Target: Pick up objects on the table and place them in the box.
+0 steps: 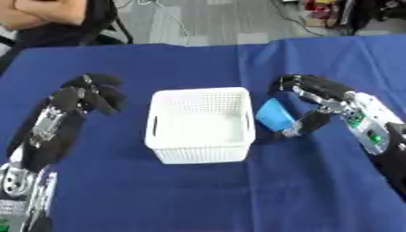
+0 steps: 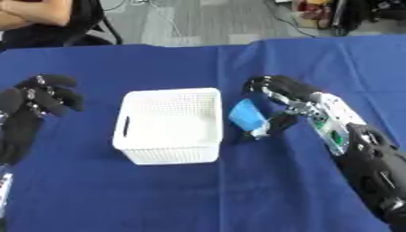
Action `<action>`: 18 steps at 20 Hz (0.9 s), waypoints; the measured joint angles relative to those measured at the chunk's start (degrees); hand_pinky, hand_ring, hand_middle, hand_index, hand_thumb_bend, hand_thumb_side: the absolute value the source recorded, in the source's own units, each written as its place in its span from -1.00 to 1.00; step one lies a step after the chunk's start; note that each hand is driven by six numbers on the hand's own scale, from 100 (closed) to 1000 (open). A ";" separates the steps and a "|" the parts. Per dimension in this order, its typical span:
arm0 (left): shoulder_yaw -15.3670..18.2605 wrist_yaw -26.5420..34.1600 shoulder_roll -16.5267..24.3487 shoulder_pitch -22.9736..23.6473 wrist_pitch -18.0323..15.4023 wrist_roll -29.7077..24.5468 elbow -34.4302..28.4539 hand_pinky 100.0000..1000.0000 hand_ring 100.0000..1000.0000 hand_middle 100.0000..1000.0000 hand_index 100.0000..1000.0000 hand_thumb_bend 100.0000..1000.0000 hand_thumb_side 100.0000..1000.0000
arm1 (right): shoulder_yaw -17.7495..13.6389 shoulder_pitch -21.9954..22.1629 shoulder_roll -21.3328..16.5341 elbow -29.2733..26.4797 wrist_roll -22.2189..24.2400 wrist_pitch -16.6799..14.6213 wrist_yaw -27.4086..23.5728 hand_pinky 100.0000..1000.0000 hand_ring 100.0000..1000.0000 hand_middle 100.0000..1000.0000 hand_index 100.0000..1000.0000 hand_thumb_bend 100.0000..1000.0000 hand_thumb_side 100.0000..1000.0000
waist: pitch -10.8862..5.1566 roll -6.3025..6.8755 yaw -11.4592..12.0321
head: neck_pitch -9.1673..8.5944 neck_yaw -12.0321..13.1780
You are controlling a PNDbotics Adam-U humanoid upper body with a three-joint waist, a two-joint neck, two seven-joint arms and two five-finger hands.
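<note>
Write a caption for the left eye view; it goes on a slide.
Right hand holds a blue object beside the white basket on the blue tablecloth; left hand idle, fingers curled.

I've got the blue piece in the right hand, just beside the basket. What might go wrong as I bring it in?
1. The blue object sits right beside the white basket, so it may clip the near wall on the way in.
2. The right hand seems to pinch it only between thumb and fingers; it might slip and land on the blue tablecloth.
3. A bump could shove the basket towards the left hand, which is curled, holding nothing.
</note>
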 measured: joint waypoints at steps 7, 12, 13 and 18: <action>0.00 0.00 0.00 0.27 -0.01 0.01 0.00 0.15 0.21 0.45 -0.03 -0.90 1.00 | 0.54 -0.01 -0.39 -0.88 -0.89 -0.51 1.94 0.62 0.58 0.56 0.59 0.55 0.16 | -0.15 0.00 -0.07 | 0.00 0.01; 0.00 0.00 0.00 0.27 -0.03 0.03 0.00 0.15 0.21 0.45 -0.03 -0.90 1.00 | 0.72 -0.01 -0.33 -0.82 -0.95 -0.64 2.15 0.61 0.58 0.57 0.60 0.51 0.17 | -0.15 0.02 -0.07 | 0.00 0.01; 0.00 0.00 0.00 0.27 -0.03 0.03 0.00 0.15 0.21 0.45 -0.03 -0.90 1.00 | 0.77 -0.01 -0.32 -0.79 -0.93 -0.66 2.15 0.61 0.58 0.57 0.60 0.51 0.17 | -0.15 0.02 -0.07 | 0.00 0.01; 0.00 0.00 0.00 0.26 -0.03 0.03 0.00 0.15 0.21 0.45 -0.03 -0.90 1.00 | 0.86 0.02 -0.27 -0.10 -0.71 -0.86 2.16 0.61 0.58 0.58 0.62 0.52 0.10 | -0.12 0.03 -0.07 | 0.00 0.01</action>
